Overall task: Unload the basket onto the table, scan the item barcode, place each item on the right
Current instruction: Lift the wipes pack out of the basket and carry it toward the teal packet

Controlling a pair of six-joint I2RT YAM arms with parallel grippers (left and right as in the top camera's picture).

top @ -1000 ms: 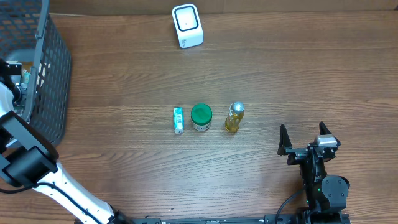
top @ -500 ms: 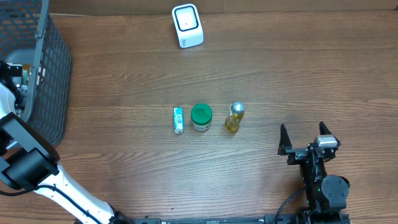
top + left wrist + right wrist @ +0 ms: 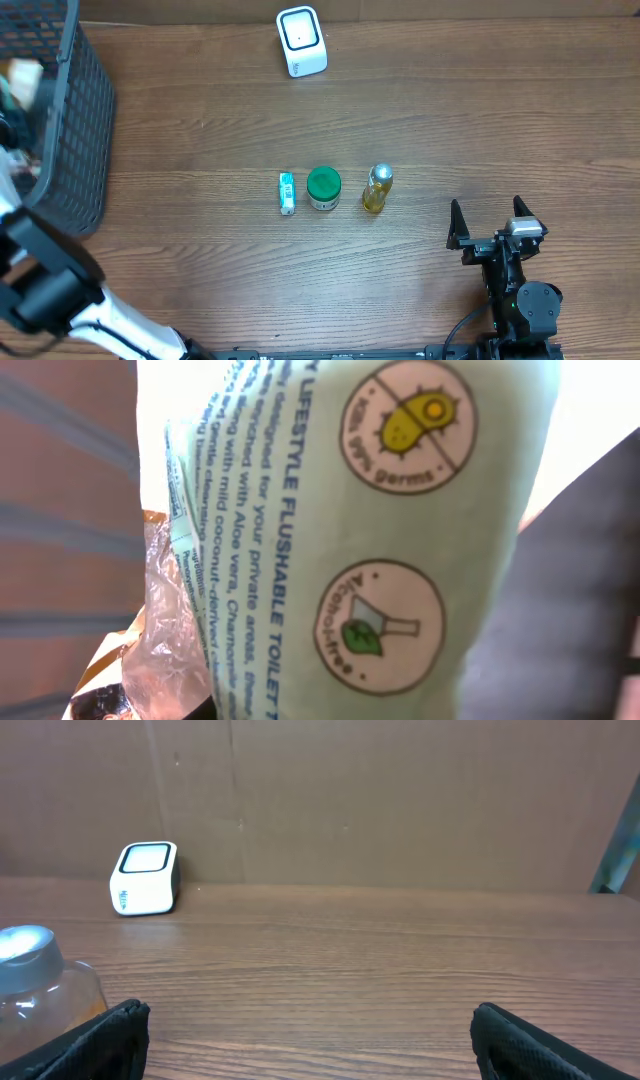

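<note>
A pale green pack of flushable wipes (image 3: 360, 530) fills the left wrist view, pressed close to the camera, with crinkled clear wrapping (image 3: 165, 650) beside it. No barcode shows on it. From overhead the pack (image 3: 20, 75) is a blur over the wire basket (image 3: 85, 120) at the far left, and my left gripper (image 3: 14, 100) is shut on it, its fingers hidden. The white scanner (image 3: 301, 41) stands at the back centre of the table. My right gripper (image 3: 487, 206) rests open near the front right, nothing between its fingers (image 3: 120, 1025).
A teal tube (image 3: 287, 193), a green-lidded jar (image 3: 323, 187) and a yellow bottle (image 3: 377, 188) lie in a row mid-table. The bottle (image 3: 30, 980) sits just left of my right gripper. The scanner (image 3: 146, 877) has its back to a cardboard back wall.
My left gripper has closed on the wipes pack inside the basket and the pack has risen, now blurred. The right arm has not moved.
</note>
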